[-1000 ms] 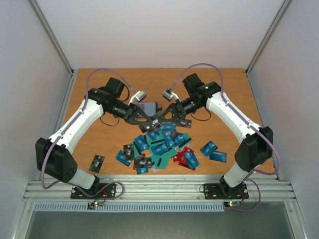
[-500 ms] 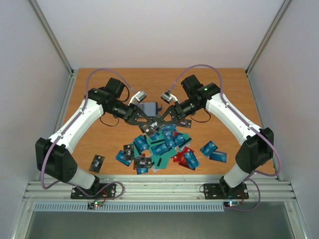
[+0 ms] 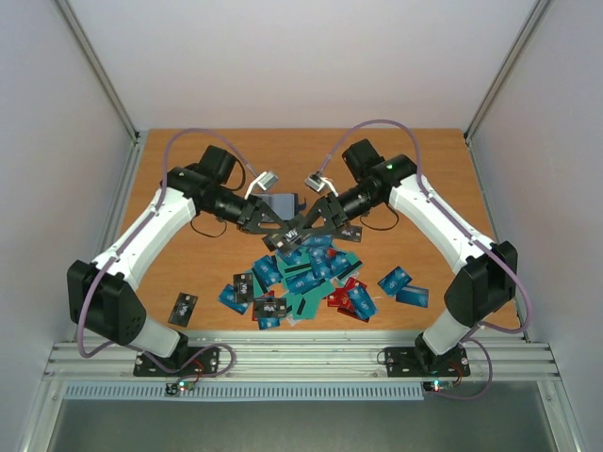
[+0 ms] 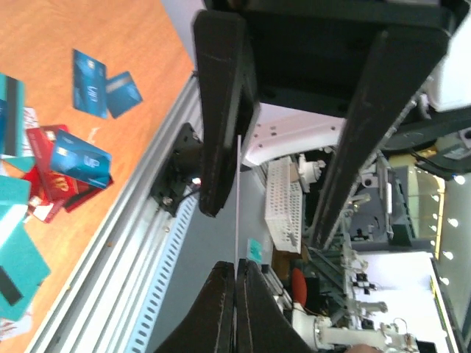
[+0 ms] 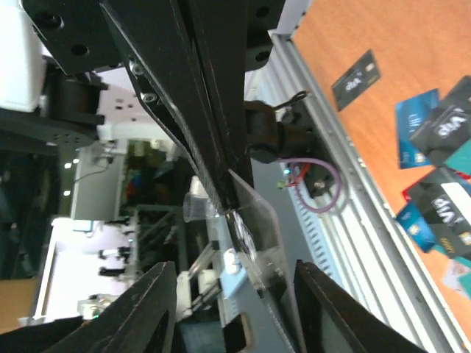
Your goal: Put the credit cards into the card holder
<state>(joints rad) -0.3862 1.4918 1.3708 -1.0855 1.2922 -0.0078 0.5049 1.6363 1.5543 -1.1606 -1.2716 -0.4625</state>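
Observation:
Above the table's middle, a black credit card (image 3: 291, 233) hangs in the air with my left gripper (image 3: 277, 235) shut on it. The left wrist view shows that card edge-on as a thin pale line (image 4: 238, 198) rising from my left gripper (image 4: 236, 271). My right gripper (image 3: 315, 226) faces it, open, its fingers (image 4: 221, 110) standing either side of the card. In the right wrist view the glossy card (image 5: 261, 220) sits between my right gripper's (image 5: 235, 294) spread fingers. The dark navy card holder (image 3: 283, 204) lies just behind both grippers. Several more credit cards (image 3: 301, 273) lie heaped below.
A lone black card (image 3: 183, 307) lies near the left arm's base. Two blue cards (image 3: 403, 285) lie right of the heap. A metal rail (image 3: 301, 358) runs along the table's near edge. Grey walls close in both sides.
My right gripper has opened and let go of the black card. My left gripper has closed tight on it. Both arms stayed almost where they were.

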